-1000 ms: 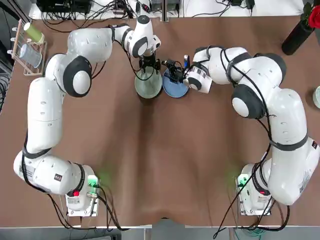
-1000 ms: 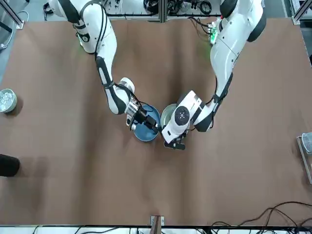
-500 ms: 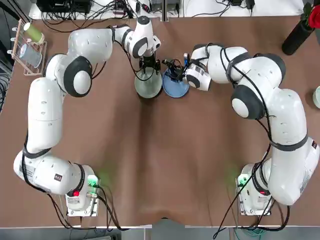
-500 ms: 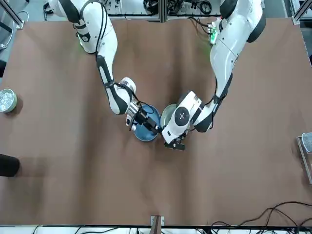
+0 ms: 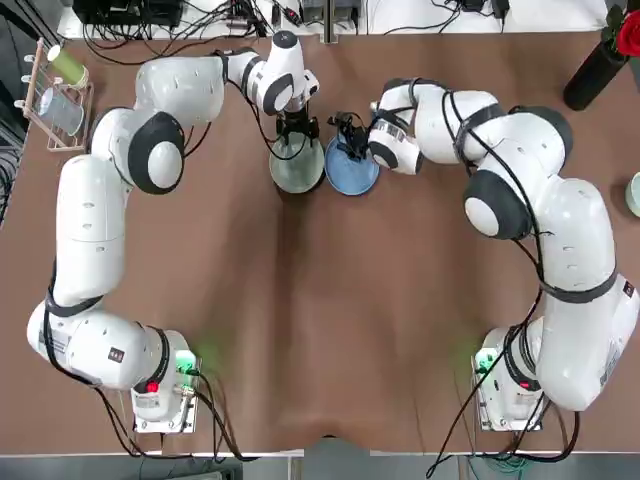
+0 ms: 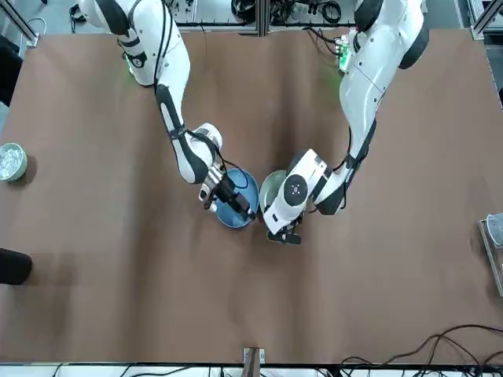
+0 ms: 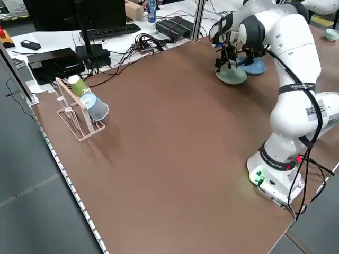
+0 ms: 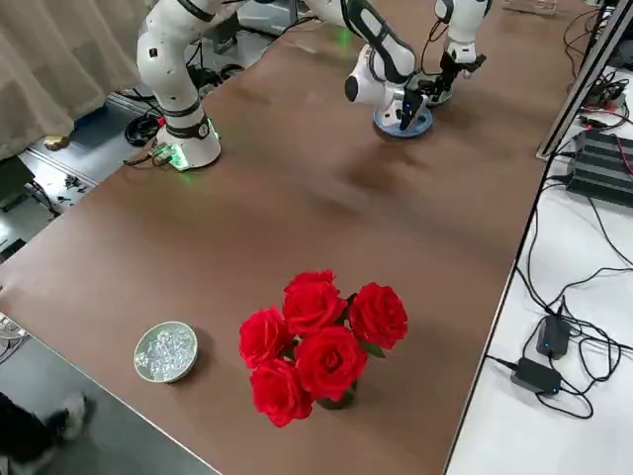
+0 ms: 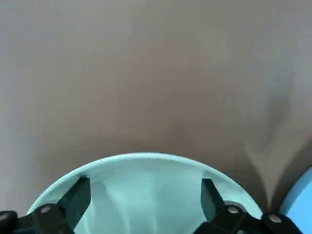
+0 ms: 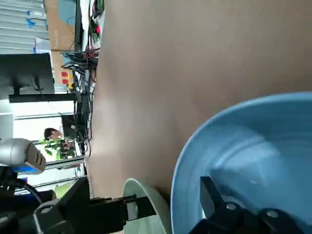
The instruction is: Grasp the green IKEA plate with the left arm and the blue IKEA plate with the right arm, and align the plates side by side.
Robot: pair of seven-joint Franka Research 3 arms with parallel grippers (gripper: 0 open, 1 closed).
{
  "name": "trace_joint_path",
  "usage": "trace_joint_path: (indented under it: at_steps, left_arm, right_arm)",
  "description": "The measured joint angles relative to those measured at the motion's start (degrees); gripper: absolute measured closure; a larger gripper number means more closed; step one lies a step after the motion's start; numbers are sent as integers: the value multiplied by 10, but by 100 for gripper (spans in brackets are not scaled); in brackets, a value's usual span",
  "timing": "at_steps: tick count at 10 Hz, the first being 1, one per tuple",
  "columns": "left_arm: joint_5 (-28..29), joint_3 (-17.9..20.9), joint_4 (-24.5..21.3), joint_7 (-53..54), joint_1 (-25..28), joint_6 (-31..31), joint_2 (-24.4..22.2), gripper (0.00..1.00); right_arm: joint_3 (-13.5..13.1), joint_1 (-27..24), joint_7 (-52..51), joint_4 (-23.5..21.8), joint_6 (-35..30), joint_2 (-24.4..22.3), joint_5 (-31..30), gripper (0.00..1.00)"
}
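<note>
Seen from above, by clock face about the bench (image 5: 300,340):
Ten o'clock: dish rack (image 5: 57,128), cups held.
Twelve o'clock: pale green plate (image 5: 297,179); left hand (image 9: 146,180) set over it, fingers apart.
Just beside, at the green plate's three o'clock: light blue plate (image 5: 352,182); right hand (image 10: 144,179) placed at its rim, fingers apart.
Two o'clock: black vase (image 5: 597,80), red rose (image 5: 630,35).

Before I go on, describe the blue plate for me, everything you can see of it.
The blue plate is a small, round, light sky-blue dish with a shallow raised rim and smooth surface, plastic by its look. It sits upright at the table's far side, right of the green plate. The right gripper, open, is over its edge; I cannot tell whether they touch.
</note>
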Motion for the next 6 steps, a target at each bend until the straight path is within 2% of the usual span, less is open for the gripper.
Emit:
trace_joint_path:
  at_steps: [4, 6]
  left_arm:
    - [0, 0, 0, 0, 0, 1, 0, 0]
    - [0, 0, 1, 0, -2, 1, 0, 0]
  right_arm:
    - [0, 0, 7, 3, 82, -46, -1, 0]
    - [-2, 1, 3, 5, 146, -71, -44, 0]
